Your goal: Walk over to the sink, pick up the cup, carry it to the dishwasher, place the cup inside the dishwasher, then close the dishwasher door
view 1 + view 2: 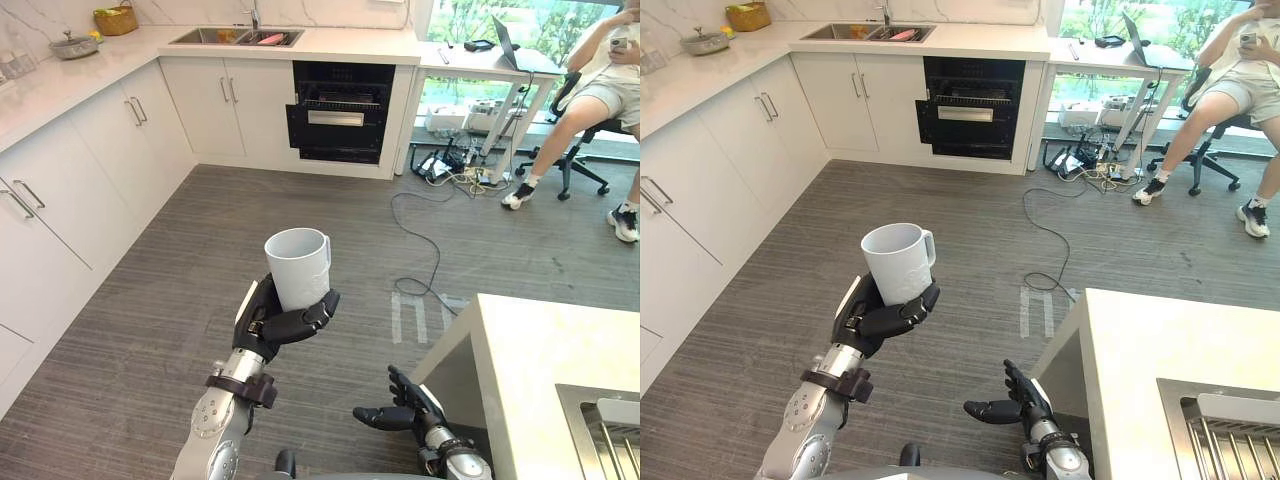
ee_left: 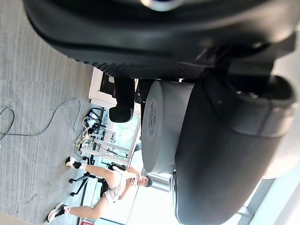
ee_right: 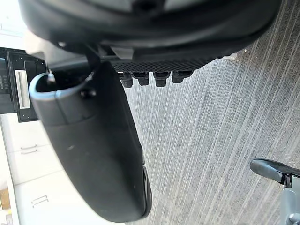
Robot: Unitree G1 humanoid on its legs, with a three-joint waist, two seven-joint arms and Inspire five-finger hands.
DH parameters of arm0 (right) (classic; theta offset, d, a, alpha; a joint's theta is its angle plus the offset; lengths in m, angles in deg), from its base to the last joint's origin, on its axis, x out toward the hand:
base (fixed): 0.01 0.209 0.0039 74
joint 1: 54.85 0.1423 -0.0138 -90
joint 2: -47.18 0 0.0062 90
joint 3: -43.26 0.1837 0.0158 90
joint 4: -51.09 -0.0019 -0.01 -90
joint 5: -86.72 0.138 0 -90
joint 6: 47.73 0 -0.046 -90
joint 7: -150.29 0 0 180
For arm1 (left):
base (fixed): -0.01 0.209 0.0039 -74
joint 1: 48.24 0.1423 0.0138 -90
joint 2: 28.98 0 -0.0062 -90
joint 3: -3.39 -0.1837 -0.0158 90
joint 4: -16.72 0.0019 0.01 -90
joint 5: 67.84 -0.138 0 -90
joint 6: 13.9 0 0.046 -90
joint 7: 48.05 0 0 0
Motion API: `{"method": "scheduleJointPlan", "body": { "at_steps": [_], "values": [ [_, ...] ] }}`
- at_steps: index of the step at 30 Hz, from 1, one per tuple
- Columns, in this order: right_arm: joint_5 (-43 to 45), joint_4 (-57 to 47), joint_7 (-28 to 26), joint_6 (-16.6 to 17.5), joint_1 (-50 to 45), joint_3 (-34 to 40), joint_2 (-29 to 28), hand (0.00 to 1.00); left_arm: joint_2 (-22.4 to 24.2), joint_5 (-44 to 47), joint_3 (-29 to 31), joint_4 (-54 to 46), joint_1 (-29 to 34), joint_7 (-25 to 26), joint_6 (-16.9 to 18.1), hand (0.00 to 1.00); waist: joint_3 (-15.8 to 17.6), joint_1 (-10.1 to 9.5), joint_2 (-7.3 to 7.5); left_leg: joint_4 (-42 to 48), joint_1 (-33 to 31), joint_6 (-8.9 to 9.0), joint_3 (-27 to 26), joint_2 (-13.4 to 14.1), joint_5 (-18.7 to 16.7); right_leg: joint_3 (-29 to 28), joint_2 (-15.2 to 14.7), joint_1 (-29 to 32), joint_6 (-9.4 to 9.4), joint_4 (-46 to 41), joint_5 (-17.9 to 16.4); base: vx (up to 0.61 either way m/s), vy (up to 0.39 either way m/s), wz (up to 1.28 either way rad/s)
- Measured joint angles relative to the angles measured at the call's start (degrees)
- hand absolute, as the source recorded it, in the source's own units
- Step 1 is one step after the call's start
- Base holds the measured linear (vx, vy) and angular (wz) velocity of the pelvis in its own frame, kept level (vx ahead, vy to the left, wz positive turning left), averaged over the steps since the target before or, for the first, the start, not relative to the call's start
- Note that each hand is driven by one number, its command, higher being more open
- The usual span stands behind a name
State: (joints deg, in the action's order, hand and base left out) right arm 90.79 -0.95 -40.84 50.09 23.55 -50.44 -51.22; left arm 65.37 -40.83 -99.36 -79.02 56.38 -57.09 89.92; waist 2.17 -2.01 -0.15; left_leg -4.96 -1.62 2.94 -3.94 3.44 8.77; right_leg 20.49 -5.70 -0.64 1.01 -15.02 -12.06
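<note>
- Cup [image 1: 298,266]: pale grey-white, with a raised pattern low on its walls, which narrow slightly toward the base. It has a wide round mouth and a small loop handle on the side turned to the robot's right.
- It stands upright in the air above the grey plank floor [image 1: 300,200], well apart from the dishwasher [image 1: 340,112] and straight out from its front. No contents show inside it.
- The left hand [image 1: 270,322] holds the cup from below and behind. Its dark fingers [image 1: 305,318] are curled round the lower wall and its thumb is pressed to the other side. The left wrist view shows the cup's flat base [image 2: 157,126] wedged between thumb and fingers.
- The right hand [image 1: 400,410] hangs lower and farther from the dishwasher than the cup. Its fingers are straight, slightly spread, and touch nothing.
- The dishwasher is black and set under the white counter, with its door leaning partly open.
- The sink [image 1: 237,37] is set in the counter just left of the dishwasher.
- A seated person [image 1: 600,90] is at a desk to the right of the dishwasher.
</note>
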Motion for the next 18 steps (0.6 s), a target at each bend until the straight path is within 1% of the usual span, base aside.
{"method": "scheduleJointPlan", "body": {
  "at_steps": [2,3,4,5,6,7,8,9,10,11,12,13,14,15,16,17,18],
  "values": [
    [-0.39,-0.01,-0.2,-0.02,-0.07,0.21,0.27,1.0,1.3,0.01,1.13,0.0,0.66,0.06,-0.01,0.0,0.55,-0.16,0.89,1.28,-0.45,-0.54,0.14,-0.93,-0.73,0.23,-1.34,0.42,0.83,-1.62,-0.75,0.01,0.048,0.16],
    [-1.41,-0.14,-0.39,-0.14,-0.31,0.63,0.11,1.0,1.75,0.01,1.47,-0.09,0.76,0.15,-0.03,0.0,1.01,-0.33,1.58,4.44,-1.41,-1.56,0.38,-2.11,-3.02,0.67,-3.15,0.35,1.98,-3.8,-1.73,0.02,0.067,0.28],
    [-2.07,-0.39,-0.58,-0.21,-0.66,0.65,0.36,1.0,2.31,0.0,1.56,-0.34,0.87,0.17,-0.03,0.0,1.77,-0.26,2.16,9.03,-2.77,-1.9,0.55,-2.77,-6.08,0.57,-4.92,0.33,3.51,-7.66,-2.68,0.01,0.069,0.3],
    [-2.12,-0.45,-0.66,-0.23,-0.67,0.65,0.86,1.0,2.76,0.0,1.71,-0.44,0.9,0.19,-0.03,0.0,2.34,-0.38,2.13,11.47,-3.13,-2.17,0.81,-3.15,-7.53,-0.12,-5.6,1.08,3.59,-11.06,-2.73,0.01,0.107,0.4],
    [-2.11,-0.84,-0.65,-0.23,-1.44,0.61,0.95,1.0,3.12,-0.01,1.91,-1.05,1.23,0.28,-0.03,0.0,2.83,-0.23,2.46,14.98,-3.49,-2.93,2.15,-4.06,-9.66,-2.17,-7.36,3.18,4.36,-18.98,-2.17,0.01,0.1,0.5],
    [-2.08,-1.54,-0.56,-0.23,-2.41,0.42,0.41,1.0,3.39,0.0,2.41,-2.3,1.46,0.26,-0.03,0.0,3.49,-0.07,2.84,16.64,-3.01,-3.55,3.53,-4.9,-10.78,-5.26,-8.65,6.26,4.26,-27.55,-0.14,0.03,0.111,0.62],
    [-2.06,-1.64,-0.42,-0.23,-2.85,0.39,0.04,1.0,3.42,0.0,2.79,-2.73,1.47,0.24,-0.02,0.0,3.55,0.21,2.64,17.38,-2.97,-3.87,4.67,-4.98,-11.19,-6.67,-8.44,7.56,3.88,-29.73,-0.21,0.05,0.063,0.78],
    [-2.03,-1.91,-0.22,-0.24,-3.29,0.19,-0.48,1.0,3.69,0.01,3.47,-3.81,1.4,0.21,0.03,0.0,3.53,0.65,2.33,17.87,-3.23,-4.18,6.69,-4.59,-11.47,-8.66,-6.66,8.14,4.21,-28.37,-2.46,0.04,0.072,0.79],
    [-1.98,-3.24,-0.12,-0.24,-3.69,-0.67,-0.58,1.0,3.61,0.03,4.43,-5.03,1.17,0.2,0.44,0.0,3.57,0.36,2.37,17.4,-3.58,-4.26,8.03,-4.39,-11.43,-10.66,-4.44,8.87,3.85,-23.71,-3.78,0.03,0.05,0.73],
    [-1.98,-3.98,-0.13,-0.22,-3.82,-0.94,-0.68,1.0,3.44,0.04,4.89,-5.34,1.0,0.19,0.82,0.0,3.58,0.17,2.38,16.94,-3.81,-4.29,8.53,-4.29,-11.41,-11.76,-3.31,8.91,3.72,-20.57,-3.88,0.03,0.008,0.6],
    [-1.95,-5.24,-0.13,-0.22,-4.11,-1.24,-1.15,1.0,2.82,0.08,5.67,-5.37,0.46,0.19,1.14,0.0,3.5,0.04,2.52,15.72,-4.0,-4.31,9.27,-4.37,-11.4,-14.98,-0.76,8.3,3.52,-12.58,-3.99,0.03,-0.038,0.49],
    [-1.94,-5.81,-0.12,-0.19,-4.38,-1.43,-1.37,1.0,2.37,0.09,5.91,-5.37,0.28,0.2,1.14,0.0,3.3,0.1,2.87,14.96,-4.04,-4.35,9.28,-4.67,-11.36,-16.48,0.01,7.72,3.3,-9.06,-4.11,0.08,-0.102,0.8],
    [-1.93,-7.0,-0.17,-0.19,-4.91,-1.84,-1.49,1.0,2.0,0.09,6.18,-5.44,0.1,0.18,1.09,0.0,2.81,0.74,3.97,14.95,-4.13,-4.51,9.25,-5.6,-10.66,-18.8,0.19,6.97,1.6,-6.04,-3.07,0.12,-0.151,1.04],
    [-1.92,-7.09,-0.13,-0.37,-5.26,-1.86,-1.11,1.0,2.49,0.05,5.92,-5.44,0.37,0.13,0.96,0.0,3.08,1.56,3.38,15.82,-4.14,-3.97,9.43,-5.75,-10.42,-17.27,0.19,5.79,1.33,-6.51,-2.11,0.13,-0.162,1.05],
    [-1.93,-7.09,-0.08,-0.42,-5.53,-1.85,-0.95,1.0,2.79,0.05,5.5,-5.44,0.43,0.0,0.94,0.0,3.02,1.51,3.24,16.14,-4.07,-3.79,9.44,-5.8,-10.45,-16.65,-0.11,5.21,1.31,-6.42,-1.27,0.14,-0.134,0.91],
    [-1.91,-7.09,0.01,-0.46,-5.84,-1.85,-0.59,1.0,3.44,0.07,4.86,-5.45,0.46,-0.23,0.95,0.0,2.71,1.23,2.67,17.17,-4.63,-3.1,9.94,-5.58,-11.02,-14.96,-0.4,3.97,1.33,-5.6,-0.7,0.16,-0.089,0.69],
    [-1.85,-7.25,0.06,-0.46,-5.5,-1.86,-0.36,1.0,4.11,0.07,4.74,-5.87,0.43,-0.39,0.95,0.0,2.25,1.13,2.05,18.6,-5.98,-2.86,9.62,-4.49,-12.03,-13.1,-0.04,3.04,0.97,-4.05,0.17,0.17,-0.075,0.7]
  ]
}}
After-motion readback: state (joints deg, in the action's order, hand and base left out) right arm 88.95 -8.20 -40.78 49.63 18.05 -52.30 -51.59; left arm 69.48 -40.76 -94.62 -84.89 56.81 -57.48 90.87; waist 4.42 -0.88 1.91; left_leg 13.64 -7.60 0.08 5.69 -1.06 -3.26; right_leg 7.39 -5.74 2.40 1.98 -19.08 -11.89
